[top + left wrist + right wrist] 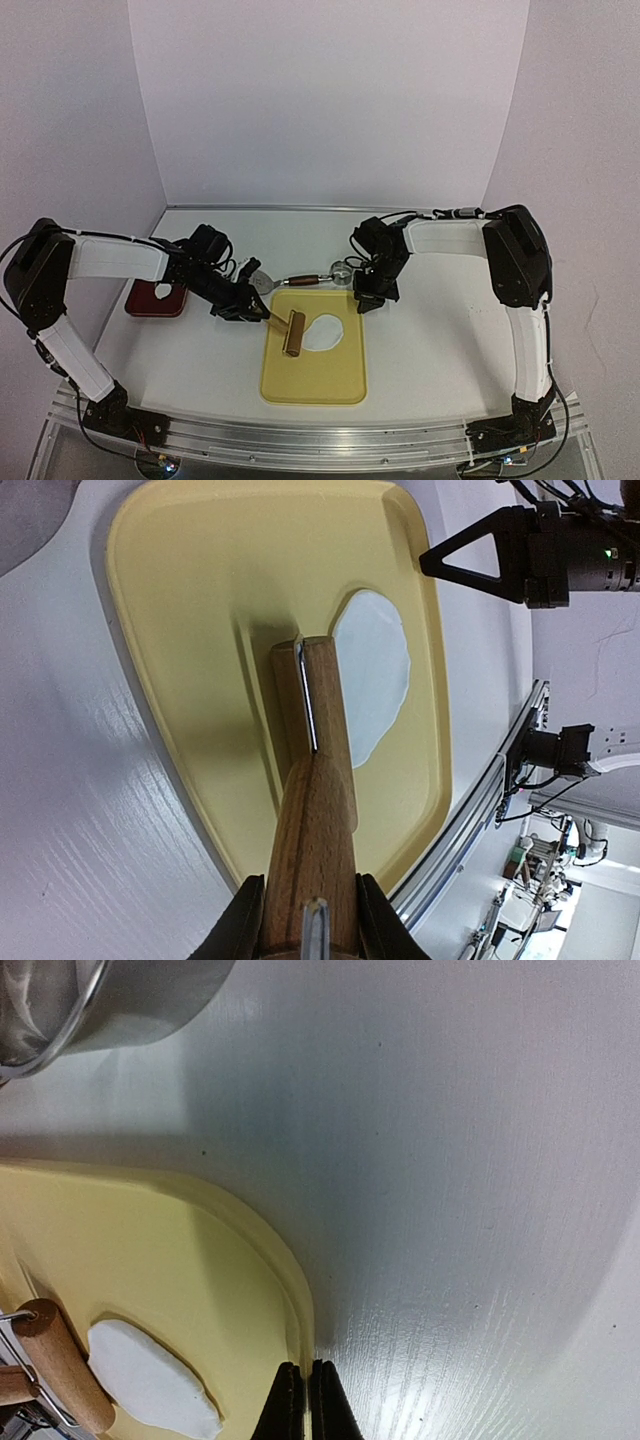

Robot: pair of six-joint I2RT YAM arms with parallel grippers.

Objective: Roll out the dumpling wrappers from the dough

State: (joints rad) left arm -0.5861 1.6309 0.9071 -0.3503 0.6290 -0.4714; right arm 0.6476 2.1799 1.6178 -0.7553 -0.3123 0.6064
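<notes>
A flattened white sheet of dough (323, 333) lies on the yellow tray (313, 385), irregular and oval in outline. The wooden rolling pin (293, 334) rests along the dough's left edge. My left gripper (256, 312) is shut on its handle, with the handle (312, 860) filling the gap between the fingers. In the left wrist view the roller (322, 705) covers part of the dough (372, 670). My right gripper (366, 300) is at the tray's far right corner, and in the right wrist view it (304, 1400) is shut on the tray's thin rim (295, 1300). The dough is a dumpling wrapper being rolled out.
A metal ring cutter (341, 271) and a wooden-handled metal tool (290, 281) lie on the table just beyond the tray. A red dish (155, 300) with a small white piece in it sits at the left, under the left arm. White walls enclose the table.
</notes>
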